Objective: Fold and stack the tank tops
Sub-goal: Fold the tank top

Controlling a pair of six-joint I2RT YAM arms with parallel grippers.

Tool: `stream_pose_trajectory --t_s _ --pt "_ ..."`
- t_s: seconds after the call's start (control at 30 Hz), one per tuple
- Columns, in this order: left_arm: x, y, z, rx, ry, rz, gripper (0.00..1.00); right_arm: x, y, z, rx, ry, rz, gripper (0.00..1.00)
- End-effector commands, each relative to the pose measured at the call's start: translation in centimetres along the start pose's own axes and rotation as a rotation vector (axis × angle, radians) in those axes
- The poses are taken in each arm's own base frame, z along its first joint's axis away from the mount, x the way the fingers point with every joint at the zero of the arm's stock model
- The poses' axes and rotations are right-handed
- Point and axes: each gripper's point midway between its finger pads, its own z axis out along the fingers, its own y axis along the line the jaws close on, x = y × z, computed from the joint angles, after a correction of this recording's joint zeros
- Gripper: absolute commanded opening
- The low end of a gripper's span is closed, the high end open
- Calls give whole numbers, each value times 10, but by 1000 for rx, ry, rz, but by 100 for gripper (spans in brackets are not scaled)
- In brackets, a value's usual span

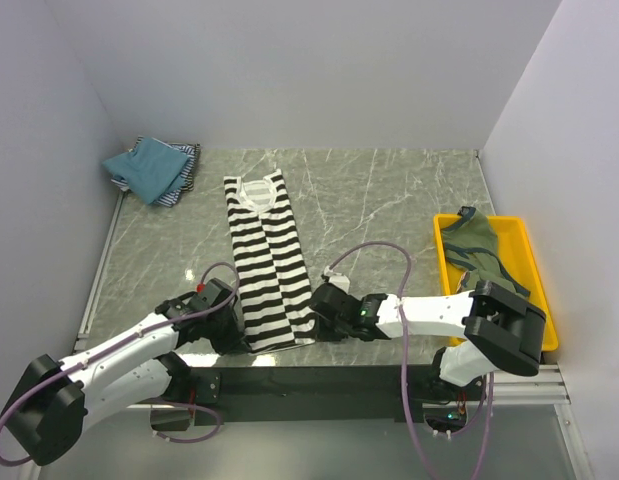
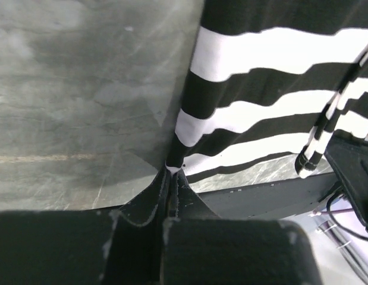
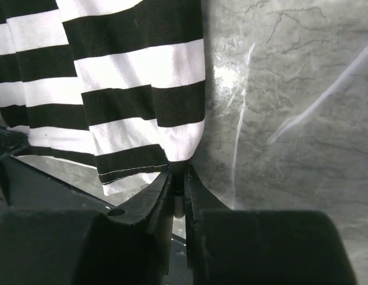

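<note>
The black-and-white striped tank top (image 1: 267, 262) lies as a long narrow strip down the middle of the table, neck at the far end. My left gripper (image 1: 236, 338) is shut on its near left corner (image 2: 172, 168). My right gripper (image 1: 320, 318) is shut on its near right corner (image 3: 181, 172). The teal-blue top (image 1: 146, 167) lies folded at the far left on the fine blue-and-white striped top (image 1: 185, 176). The olive-green top (image 1: 478, 250) lies crumpled in the yellow tray (image 1: 538, 290).
The tray stands at the table's right edge. White walls close in the left, back and right. A dark rail (image 1: 319, 380) runs along the near edge under the shirt's hem. Cables loop beside both arms.
</note>
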Motion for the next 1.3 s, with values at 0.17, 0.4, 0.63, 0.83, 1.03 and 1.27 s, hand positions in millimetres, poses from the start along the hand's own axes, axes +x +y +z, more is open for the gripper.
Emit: stream_pose_trajectory --t_s 0.17,0.4,0.63,0.83,1.03,1.27 --pt "4 -23 -8 62 -11 98 1 9 -19 -10 168 -1 -150 15" --pt "21 -23 -12 42 10 139 1 22 -12 -25 137 4 -193 32" --pt "26 -13 -9 24 20 118 1 29 -38 -39 162 -34 -107 50" --pt "25 -14 -10 23 12 123 1 21 -45 -48 124 -100 10 52" --pt "24 -11 -11 13 5 125 1 4 -43 -54 101 -170 78 51" --pt "24 -11 -11 17 2 125 1 -16 -40 -42 87 -175 109 50"
